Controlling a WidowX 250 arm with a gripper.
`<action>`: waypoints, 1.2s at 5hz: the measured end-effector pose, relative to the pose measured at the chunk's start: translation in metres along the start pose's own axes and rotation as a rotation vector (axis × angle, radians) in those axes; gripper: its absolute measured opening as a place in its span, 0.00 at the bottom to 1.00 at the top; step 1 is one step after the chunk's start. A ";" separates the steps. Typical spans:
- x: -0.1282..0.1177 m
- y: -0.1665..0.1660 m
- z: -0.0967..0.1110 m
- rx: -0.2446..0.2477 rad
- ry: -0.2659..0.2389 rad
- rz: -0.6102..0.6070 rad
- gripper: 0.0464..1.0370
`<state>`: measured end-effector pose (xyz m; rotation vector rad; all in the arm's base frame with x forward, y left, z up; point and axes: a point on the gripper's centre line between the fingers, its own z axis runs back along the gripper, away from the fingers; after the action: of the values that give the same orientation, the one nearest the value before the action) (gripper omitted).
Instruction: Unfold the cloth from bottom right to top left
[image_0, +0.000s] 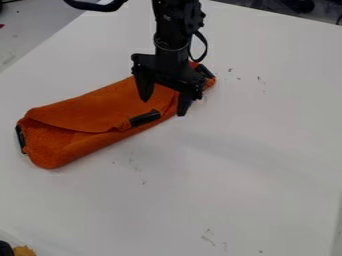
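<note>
The cloth (100, 105) is plain orange, deeper and redder inside its fold, with black patches (145, 118) at its edges. The gripper (162, 107) and arm (175, 25) are black, as is the looped cable (206, 46). The table (234, 170) is greyish white, marked with small dark flecks (208, 240). A scrap (24, 251) at the lower left corner is yellow-orange.

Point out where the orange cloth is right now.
In the camera view, the folded orange cloth lies on the white table, left of centre, its upper right part under the black gripper.
</note>
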<state>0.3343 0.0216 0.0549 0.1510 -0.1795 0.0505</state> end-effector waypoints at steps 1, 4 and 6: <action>-0.004 -0.001 -0.009 0.001 0.024 -0.004 0.96; -0.011 0.025 -0.024 0.014 0.017 0.017 0.96; -0.012 0.031 -0.038 -0.021 0.022 0.033 0.93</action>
<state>0.3272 0.0574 0.0205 0.1269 -0.1602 0.0826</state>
